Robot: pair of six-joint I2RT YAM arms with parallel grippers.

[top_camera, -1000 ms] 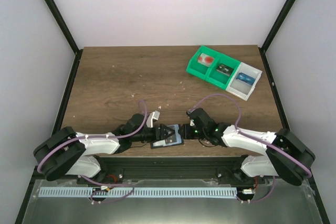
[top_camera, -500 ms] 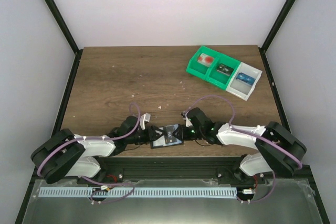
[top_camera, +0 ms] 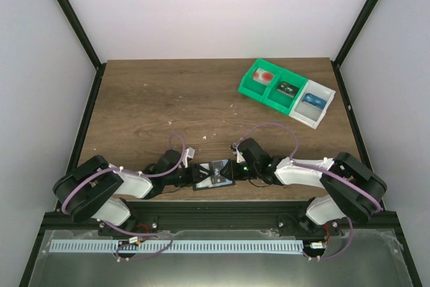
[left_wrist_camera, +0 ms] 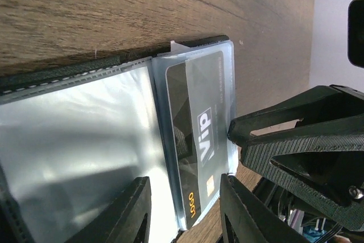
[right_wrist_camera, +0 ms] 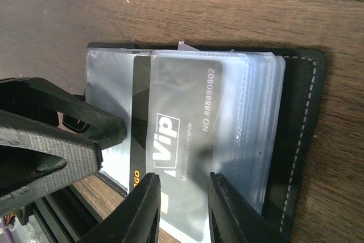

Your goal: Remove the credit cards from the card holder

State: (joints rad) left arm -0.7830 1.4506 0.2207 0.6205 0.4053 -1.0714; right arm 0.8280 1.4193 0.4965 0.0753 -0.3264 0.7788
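the card holder [top_camera: 213, 174] lies open at the near edge of the worktop [top_camera: 161, 99]; black stitched cover, clear sleeves, a dark vip card [right_wrist_camera: 170, 135] inside; left gripper [left_wrist_camera: 183, 183] half spread above it; right gripper [right_wrist_camera: 183, 177] straddles the card, grip impossible to tell

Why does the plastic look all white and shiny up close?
Left wrist view: glare whites out the clear sleeve. Right wrist view: softer sheen, so the card is readable. Top view: even light, no glare, but the holder looks tiny.
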